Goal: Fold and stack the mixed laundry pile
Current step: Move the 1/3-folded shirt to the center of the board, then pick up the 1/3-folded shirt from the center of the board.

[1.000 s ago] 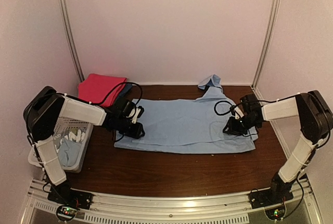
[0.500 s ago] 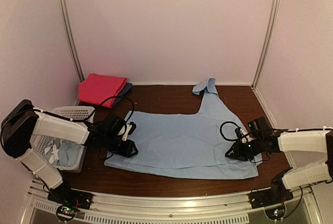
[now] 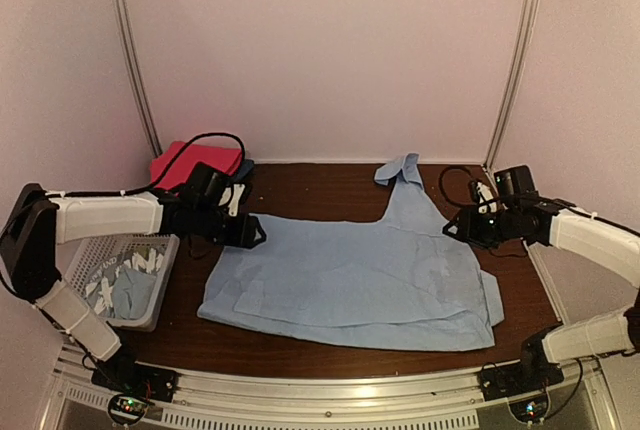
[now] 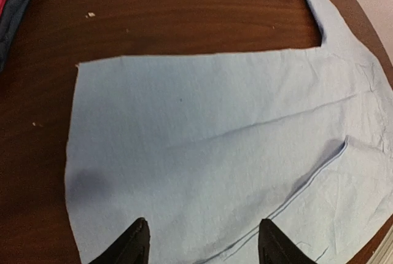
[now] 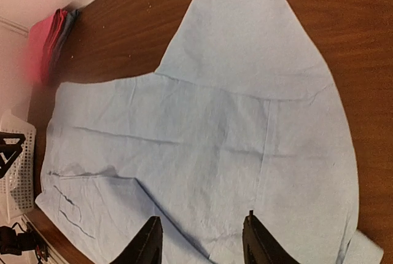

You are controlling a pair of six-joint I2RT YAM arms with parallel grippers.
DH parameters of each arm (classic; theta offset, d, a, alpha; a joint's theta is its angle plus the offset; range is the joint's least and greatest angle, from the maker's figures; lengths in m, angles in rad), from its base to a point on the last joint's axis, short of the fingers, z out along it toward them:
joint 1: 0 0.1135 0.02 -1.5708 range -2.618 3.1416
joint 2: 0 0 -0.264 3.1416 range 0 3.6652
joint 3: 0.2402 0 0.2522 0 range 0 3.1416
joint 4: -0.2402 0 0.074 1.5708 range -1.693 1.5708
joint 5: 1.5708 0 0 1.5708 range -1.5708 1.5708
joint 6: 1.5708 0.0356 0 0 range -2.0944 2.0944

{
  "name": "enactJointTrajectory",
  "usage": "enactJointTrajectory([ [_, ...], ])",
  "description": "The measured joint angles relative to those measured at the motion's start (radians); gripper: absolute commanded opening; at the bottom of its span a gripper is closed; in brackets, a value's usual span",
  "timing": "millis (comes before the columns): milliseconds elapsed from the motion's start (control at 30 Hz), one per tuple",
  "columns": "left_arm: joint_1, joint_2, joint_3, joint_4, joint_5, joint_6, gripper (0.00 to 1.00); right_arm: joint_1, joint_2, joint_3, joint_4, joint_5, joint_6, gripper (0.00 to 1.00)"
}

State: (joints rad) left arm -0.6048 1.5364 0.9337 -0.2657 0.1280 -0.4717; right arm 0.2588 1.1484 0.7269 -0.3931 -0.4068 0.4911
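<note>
Top: large light blue cloth shirt (image 3: 350, 275) spread flat on dark brown wooden table (image 3: 320, 190), between left gripper (image 3: 255, 235) and right gripper (image 3: 450, 230).
Left wrist: jaws apart, empty, over shirt.
Right wrist: likewise parted, holding nothing.

The large shirt (image 3: 350, 275) has slid from the middle of the table (image 3: 330, 182) toward its near edge, so its hem now lies close to that edge. Both grippers have let go of it. The left gripper (image 3: 252, 233) has lifted off the cloth's left side and moved back, fingers parted and empty, over the shirt's back-left corner. The right gripper (image 3: 450, 230) has likewise opened and drawn back toward the table's right edge.
</note>
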Motion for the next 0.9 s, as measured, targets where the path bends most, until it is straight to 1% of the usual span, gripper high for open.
enactJointTrajectory([
  [167,0.134,0.073,0.164,0.01,0.02,0.039,0.62,-0.104,0.25,0.206,0.027,0.051,-0.117,0.46],
  [267,0.185,0.136,0.244,0.004,0.027,0.057,0.62,-0.137,0.402,0.33,0.037,0.104,-0.19,0.45],
  [300,0.204,0.165,0.28,-0.007,0.028,0.063,0.62,-0.144,0.416,0.34,0.039,0.106,-0.198,0.44],
  [367,0.225,0.217,0.338,-0.026,0.025,0.072,0.62,-0.158,0.5,0.408,0.035,0.124,-0.234,0.44],
  [467,0.24,0.285,0.406,-0.051,0.019,0.089,0.62,-0.166,0.619,0.487,0.049,0.135,-0.267,0.43],
  [567,0.241,0.333,0.451,-0.072,0.016,0.105,0.62,-0.168,0.704,0.517,0.06,0.138,-0.286,0.42],
  [700,0.241,0.36,0.469,-0.09,0.019,0.116,0.62,-0.167,0.814,0.594,0.056,0.135,-0.307,0.42],
  [900,0.243,0.396,0.496,-0.104,0.023,0.124,0.62,-0.153,0.914,0.69,0.047,0.158,-0.328,0.41],
])
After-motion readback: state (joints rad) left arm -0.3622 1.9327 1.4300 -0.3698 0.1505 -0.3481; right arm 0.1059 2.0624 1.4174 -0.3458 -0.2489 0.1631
